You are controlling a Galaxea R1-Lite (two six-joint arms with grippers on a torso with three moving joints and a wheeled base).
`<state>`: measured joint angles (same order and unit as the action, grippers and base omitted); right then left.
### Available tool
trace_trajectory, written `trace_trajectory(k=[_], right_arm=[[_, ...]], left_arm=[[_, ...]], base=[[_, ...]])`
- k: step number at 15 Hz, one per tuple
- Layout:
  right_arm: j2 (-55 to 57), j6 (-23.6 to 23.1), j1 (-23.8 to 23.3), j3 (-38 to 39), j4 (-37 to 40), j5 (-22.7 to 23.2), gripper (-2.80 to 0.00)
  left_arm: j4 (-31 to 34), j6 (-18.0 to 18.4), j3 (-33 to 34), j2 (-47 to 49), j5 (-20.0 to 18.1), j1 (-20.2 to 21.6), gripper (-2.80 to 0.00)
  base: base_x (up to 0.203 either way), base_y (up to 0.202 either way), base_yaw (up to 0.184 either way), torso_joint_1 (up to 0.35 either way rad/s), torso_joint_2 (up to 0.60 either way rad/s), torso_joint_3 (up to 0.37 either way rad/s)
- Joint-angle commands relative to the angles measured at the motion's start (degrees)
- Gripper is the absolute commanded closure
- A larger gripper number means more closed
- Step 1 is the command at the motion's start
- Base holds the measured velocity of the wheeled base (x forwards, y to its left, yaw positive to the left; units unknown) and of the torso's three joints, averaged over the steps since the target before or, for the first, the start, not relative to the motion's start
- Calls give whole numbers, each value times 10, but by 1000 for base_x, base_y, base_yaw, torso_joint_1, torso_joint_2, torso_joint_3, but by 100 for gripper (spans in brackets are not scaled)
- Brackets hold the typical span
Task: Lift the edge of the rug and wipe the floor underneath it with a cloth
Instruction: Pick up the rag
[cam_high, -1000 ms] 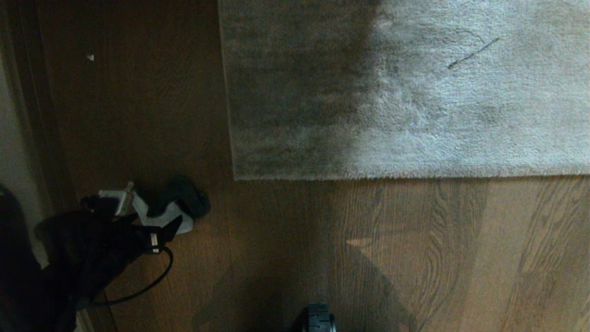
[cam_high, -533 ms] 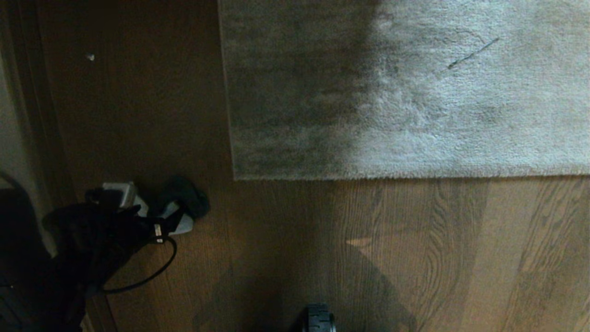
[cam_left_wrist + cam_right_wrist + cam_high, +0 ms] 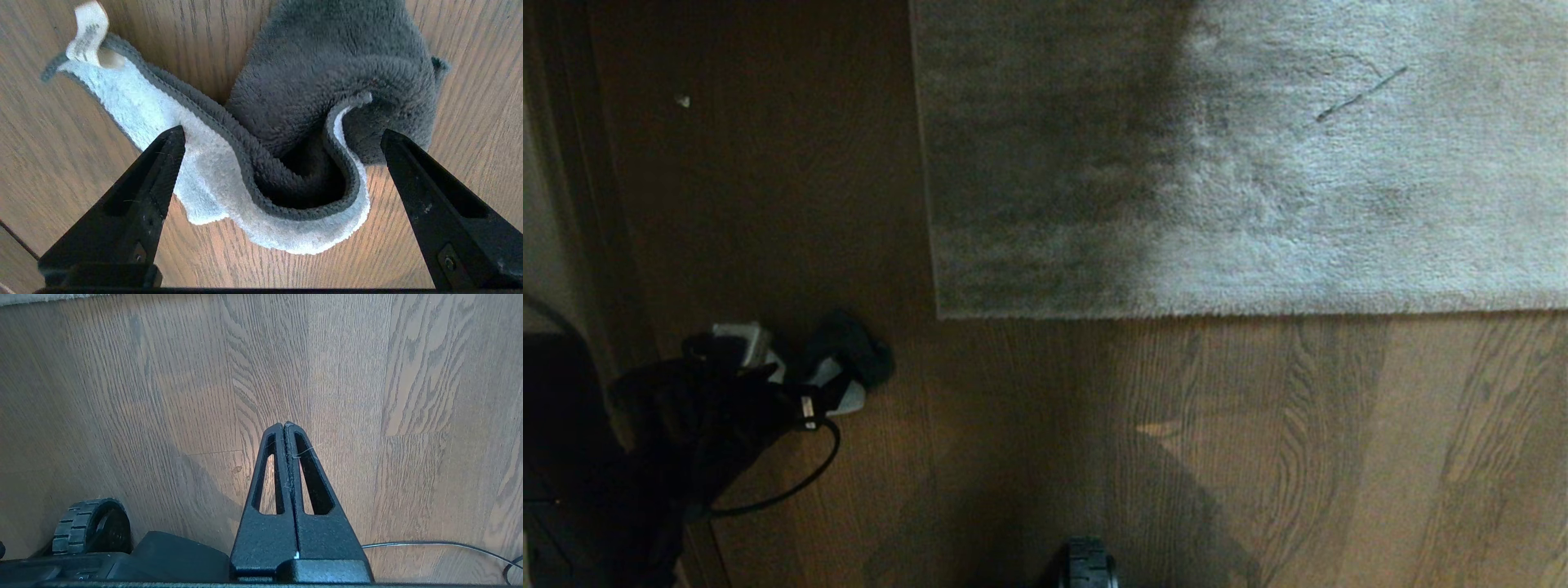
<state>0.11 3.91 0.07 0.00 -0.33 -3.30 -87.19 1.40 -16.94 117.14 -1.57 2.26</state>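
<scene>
The cloth (image 3: 849,355), white with a dark grey side, lies crumpled on the brown wood floor (image 3: 1176,449) at the lower left. My left gripper (image 3: 796,380) hangs over it, open. In the left wrist view the cloth (image 3: 286,102) fills the space between the wide-apart fingers of the left gripper (image 3: 282,131), one tip over its white part, the other beside its dark fold. The rug edge (image 3: 1217,313) lies flat on the floor, to the right of and beyond the cloth. My right gripper (image 3: 284,424) is shut and empty over bare planks, outside the head view.
A wall and dark baseboard (image 3: 572,204) run along the left. My base's wheel (image 3: 1086,563) shows at the bottom middle, and a thin cable (image 3: 429,544) lies on the floor by the right arm. A white speck (image 3: 683,101) sits on the far floor.
My left gripper has crept a little farther over the cloth and now covers more of its white part. The cloth and rug have not moved.
</scene>
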Motion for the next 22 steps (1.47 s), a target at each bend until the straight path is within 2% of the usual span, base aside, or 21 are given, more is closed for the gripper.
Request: trace_trajectory(k=[1,6,7,16,22], right_arm=[[0,0,0,0,0,0,0],[0,0,0,0,0,0,0],[0,0,0,0,0,0,0],[0,0,0,0,0,0,0],[0,0,0,0,0,0,0]], left_arm=[[-28,0,0,8,0,0,-280],[-28,0,-1,18,1,-1,-280],[-28,0,-1,22,1,-1,0],[-28,0,-12,41,0,-1,0],[-28,0,-2,15,1,-4,0]], base=[[0,0,0,0,0,0],[0,0,0,0,0,0],[0,0,0,0,0,0],[0,0,0,0,0,0],[0,0,0,0,0,0]])
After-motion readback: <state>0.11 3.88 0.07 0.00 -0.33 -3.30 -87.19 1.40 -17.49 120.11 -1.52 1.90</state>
